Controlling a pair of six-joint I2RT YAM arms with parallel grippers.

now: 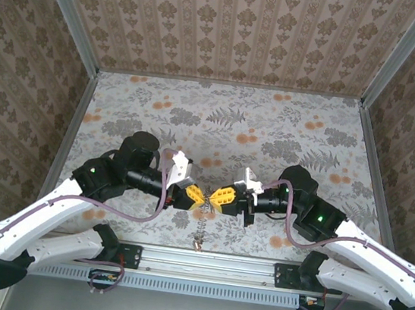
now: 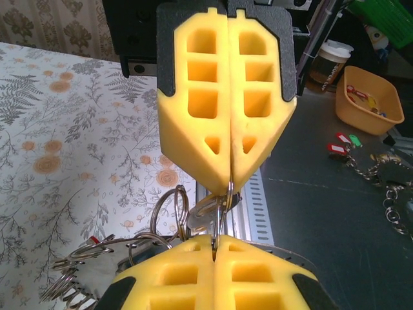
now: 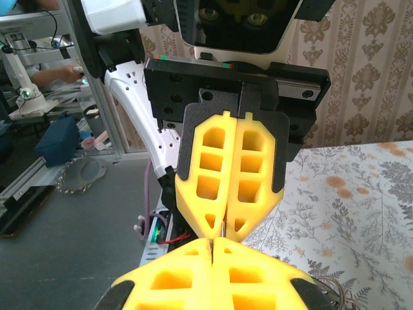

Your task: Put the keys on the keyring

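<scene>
left gripper (image 1: 200, 195): yellow foam jaws pressed together; I see them pinching the thin grey metal keyring (image 2: 226, 200).
right gripper (image 1: 218, 197): closed as well, tip to tip with the left, nipping the same loop.
keys (image 2: 205, 208): small silver metal keys, bunched under the 2 tips.
table (image 1: 271, 133): floral-print top, bunch over its near edge.

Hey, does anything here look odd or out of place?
No. The left end effector and the right end effector are shut tip to tip on the same thin ring. The bunch of rings and keys trails from it, close to the table's front rail.
</scene>
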